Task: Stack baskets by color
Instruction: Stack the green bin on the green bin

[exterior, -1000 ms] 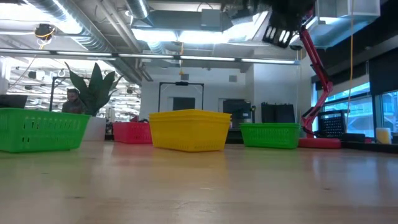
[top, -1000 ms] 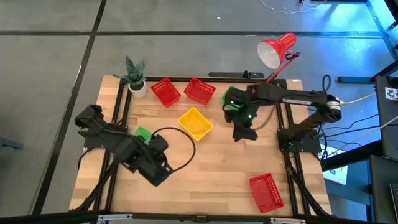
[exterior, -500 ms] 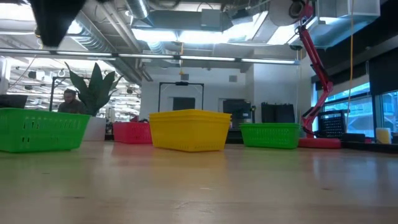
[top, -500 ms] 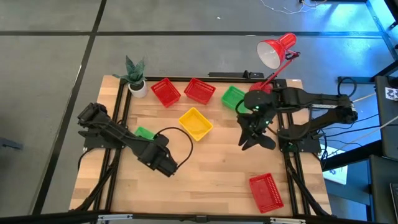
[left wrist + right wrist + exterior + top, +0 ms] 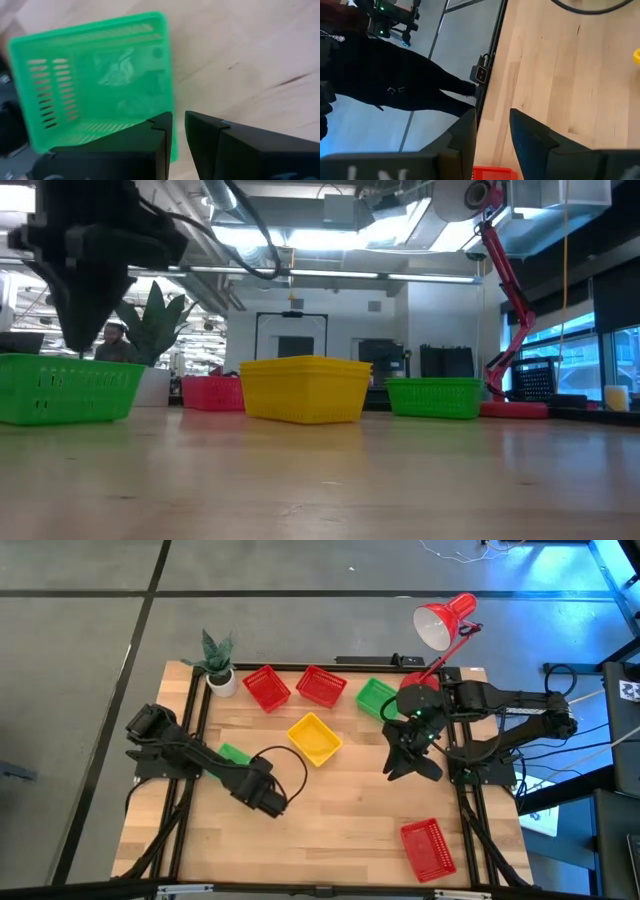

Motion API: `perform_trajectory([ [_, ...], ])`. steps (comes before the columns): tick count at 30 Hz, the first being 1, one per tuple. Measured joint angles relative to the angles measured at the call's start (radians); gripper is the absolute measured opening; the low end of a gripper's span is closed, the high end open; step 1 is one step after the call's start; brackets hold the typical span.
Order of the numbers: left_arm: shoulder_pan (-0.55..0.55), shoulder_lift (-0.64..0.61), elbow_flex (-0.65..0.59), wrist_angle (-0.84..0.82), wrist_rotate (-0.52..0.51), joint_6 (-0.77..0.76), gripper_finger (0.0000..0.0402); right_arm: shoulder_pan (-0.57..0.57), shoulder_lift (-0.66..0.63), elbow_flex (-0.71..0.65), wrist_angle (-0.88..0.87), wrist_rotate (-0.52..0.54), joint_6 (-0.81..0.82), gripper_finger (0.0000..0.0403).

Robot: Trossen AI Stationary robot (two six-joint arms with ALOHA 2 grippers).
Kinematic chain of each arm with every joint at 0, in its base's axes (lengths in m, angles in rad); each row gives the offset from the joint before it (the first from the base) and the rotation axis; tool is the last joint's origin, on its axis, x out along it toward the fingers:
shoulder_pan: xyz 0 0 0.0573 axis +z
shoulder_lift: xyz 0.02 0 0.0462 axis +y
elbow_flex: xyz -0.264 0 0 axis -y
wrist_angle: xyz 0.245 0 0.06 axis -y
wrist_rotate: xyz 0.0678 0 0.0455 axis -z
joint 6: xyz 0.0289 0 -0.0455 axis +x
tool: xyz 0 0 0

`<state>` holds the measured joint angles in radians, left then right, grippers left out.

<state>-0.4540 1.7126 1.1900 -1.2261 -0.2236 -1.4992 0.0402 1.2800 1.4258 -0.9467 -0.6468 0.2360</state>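
- Baskets, high view: two red baskets (image 5: 266, 688) (image 5: 321, 685) side by side at the table's (image 5: 350, 830) 12 o'clock edge; a third red basket (image 5: 428, 847) alone at 5 o'clock; a yellow basket (image 5: 315, 738) near centre; a green basket (image 5: 375, 697) at 1 o'clock; another green basket (image 5: 233, 754) at 9 o'clock, partly under the left arm.
- Count: only one yellow footprint and two green show, so some probably sit nested already; the pictures do not settle how many.
- Left tool (image 5: 272, 802): over the table at 9 o'clock from centre, just past the 9 o'clock green basket. Fingers stand a narrow slit apart, nothing between them.
- Right tool (image 5: 400, 765): over bare table at 3 o'clock, 6 o'clock of the far green basket. Fingers apart, empty.
- Step in hand, as judged: between grasps; green and red groups are not yet gathered.
- Next move calls for: one tool to drop onto a basket rim, one finger inside the wall and one outside, then lift and lower it squarely into its colour-mate.
- Left wrist view only: the green basket (image 5: 95, 80) seen into, empty, slatted wall facing the left tool (image 5: 178, 131), whose fingertips lie at its near rim.
- Right wrist view only: the right tool (image 5: 492, 131) above bare table, a red basket's edge (image 5: 492, 173) in view, with a person in dark clothes beyond the table.
- Low view only: the left tool (image 5: 80, 340) hanging above the green basket (image 5: 65, 388); the yellow basket (image 5: 303, 388) in profile.
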Motion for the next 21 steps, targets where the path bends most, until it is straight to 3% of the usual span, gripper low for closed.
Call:
perform_trajectory([
  [9, 0.021, 0.0, -0.013, 0.03, -0.044, 0.09, 0.0043, 0.0, 0.0, 0.0, 0.01, 0.0, 0.051, 0.0117],
  [21, 0.025, 0.0, -0.013, 0.033, -0.047, 0.096, 0.0043, 0.0, 0.0, 0.0, 0.009, 0.0, 0.049, 0.0117],
])
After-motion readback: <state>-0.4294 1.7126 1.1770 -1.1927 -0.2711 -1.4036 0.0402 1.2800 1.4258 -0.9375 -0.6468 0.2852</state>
